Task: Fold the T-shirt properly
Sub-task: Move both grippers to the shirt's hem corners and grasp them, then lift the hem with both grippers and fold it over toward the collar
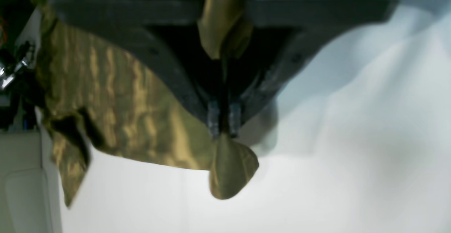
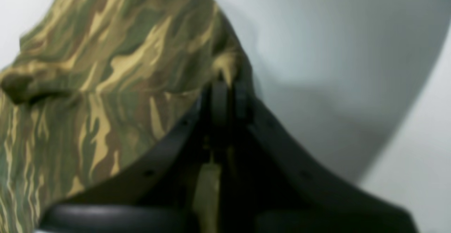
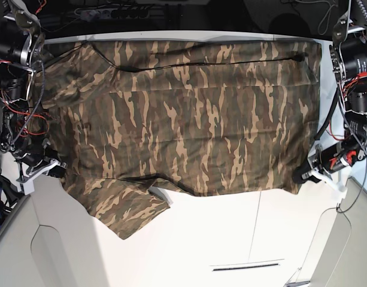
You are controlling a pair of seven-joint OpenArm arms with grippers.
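Jaws of left gripper point(image 1: 223, 125) and right gripper point(image 2: 227, 92) both pinched tight on the T-shirt point(image 3: 189, 125), left at a hem corner and right at the shoulder by the sleeve, spread wide over the white counter point(image 3: 231, 239). Thin pinches; likely to slip under uneven pull, dropping one corner and skewing the fold.

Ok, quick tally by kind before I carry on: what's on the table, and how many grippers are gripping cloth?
T-shirt, camouflage: 1
Grippers shut on the T-shirt: 2, the left gripper and the right gripper
Total: 3
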